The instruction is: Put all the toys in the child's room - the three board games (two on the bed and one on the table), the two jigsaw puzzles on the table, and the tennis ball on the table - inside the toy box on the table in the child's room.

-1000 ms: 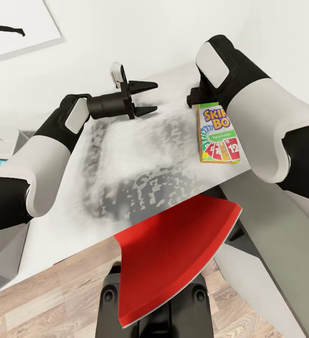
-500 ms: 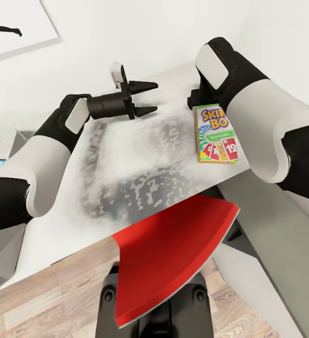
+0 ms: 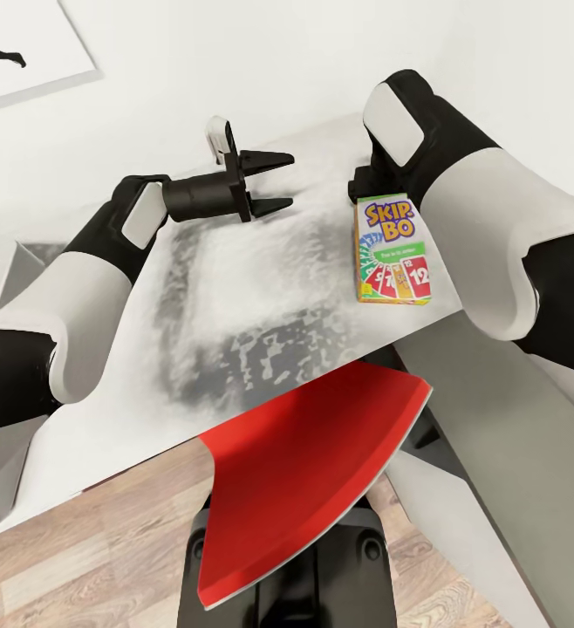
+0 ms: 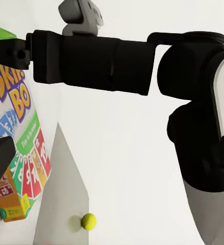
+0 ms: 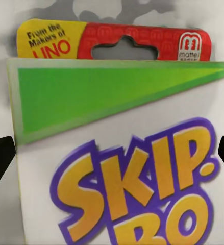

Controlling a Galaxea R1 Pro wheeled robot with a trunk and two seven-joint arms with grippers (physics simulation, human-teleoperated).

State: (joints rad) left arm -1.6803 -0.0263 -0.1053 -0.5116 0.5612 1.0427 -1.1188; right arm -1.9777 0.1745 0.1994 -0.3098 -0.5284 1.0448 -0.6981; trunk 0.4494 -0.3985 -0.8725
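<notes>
Where the flat rectangular Skip-Bo card box [image 3: 392, 249], printed orange, green and white with a red hanging tab, lies face up, the surface under it is a pale sheet mottled with grey blotches [image 3: 243, 305]; whether that is the bed or the counter cannot be told. The box sits close to the sheet's near edge, beyond which a red curved panel [image 3: 309, 475] of the robot's trunk and wood-plank floor [image 3: 78, 558] show. To the box's left the sheet is bare up to the left black gripper [image 3: 268, 182], whose two pointed fingers stand apart, holding nothing, well apart from the box. The right gripper [image 5: 112, 153] hovers over the box's top end, dark fingertips spread either side, not touching. From the left wrist, a small yellow-green tennis ball [image 4: 89, 221] shows beyond the box.
</notes>
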